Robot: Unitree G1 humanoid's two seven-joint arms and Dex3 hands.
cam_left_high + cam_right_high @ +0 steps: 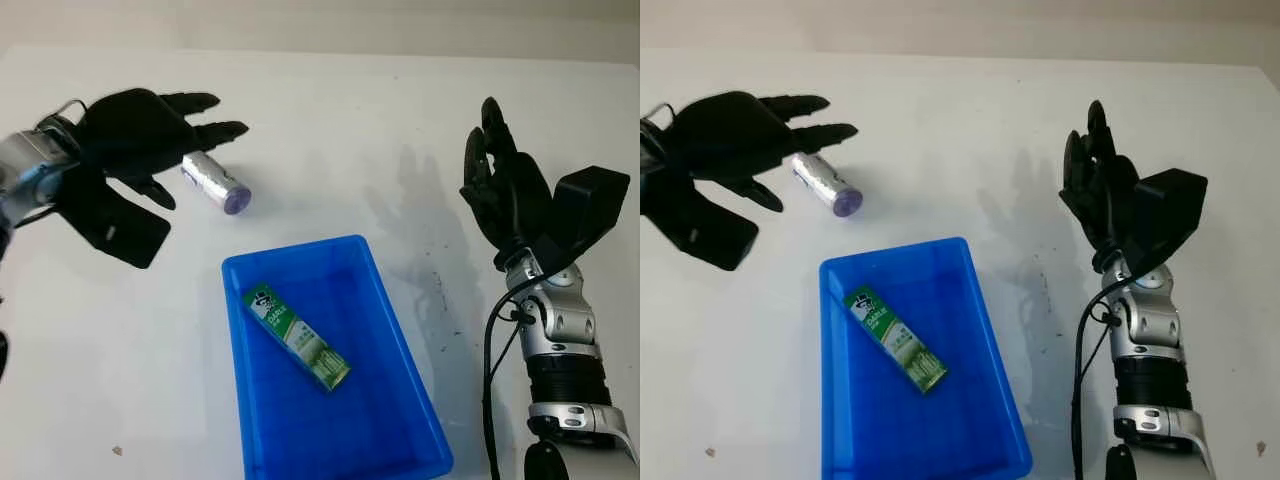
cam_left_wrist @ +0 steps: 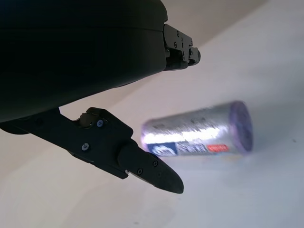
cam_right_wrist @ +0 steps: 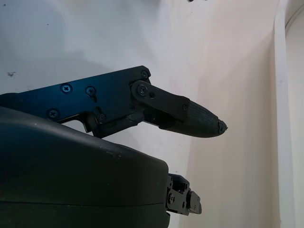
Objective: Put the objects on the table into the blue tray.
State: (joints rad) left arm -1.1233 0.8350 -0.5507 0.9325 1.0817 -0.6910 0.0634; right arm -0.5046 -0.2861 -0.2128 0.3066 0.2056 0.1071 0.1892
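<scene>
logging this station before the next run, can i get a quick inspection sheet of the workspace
surface: white table, small dark specks beside the tray
job's things: silver tube lying on the table, outside the tray; green carton lying inside the blue tray
clutter: nothing seen
hands: left hand open, just above the tube, not holding it; right hand open, raised to the right of the tray
cables: black cable along the right forearm
surroundings: nothing seen

My left hand (image 1: 140,140) hides one end of the silver tube (image 1: 216,184); in the left wrist view its label print is blurred beyond reading. The blue tray (image 1: 400,330) near edge is cut off in the right eye view
</scene>
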